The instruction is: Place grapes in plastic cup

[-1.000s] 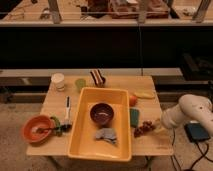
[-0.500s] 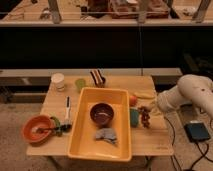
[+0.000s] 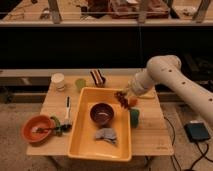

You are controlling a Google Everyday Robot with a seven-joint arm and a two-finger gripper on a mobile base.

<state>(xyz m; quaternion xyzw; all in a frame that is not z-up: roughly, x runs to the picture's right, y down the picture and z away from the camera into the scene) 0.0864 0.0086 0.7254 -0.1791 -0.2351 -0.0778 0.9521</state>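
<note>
A dark reddish-purple bunch of grapes (image 3: 121, 98) hangs from my gripper (image 3: 126, 94), which is shut on it, above the right rim of the yellow tray (image 3: 82, 145). The white arm reaches in from the right. The pale yellow-green plastic cup (image 3: 80, 84) stands at the back of the wooden table, left of the grapes and beside a white cup (image 3: 59, 81). The cup is upright and well apart from the gripper.
In the tray are a dark maroon bowl (image 3: 102, 113) and a grey cloth (image 3: 106, 135). An orange fruit (image 3: 133, 103) and a green object (image 3: 135, 118) sit right of the tray. An orange bowl (image 3: 37, 129), a marker (image 3: 67, 107) and a striped item (image 3: 97, 76) are also on the table.
The arm has swung left and upward from the table's right front, carrying the grapes off the table to above the tray's right rim.
</note>
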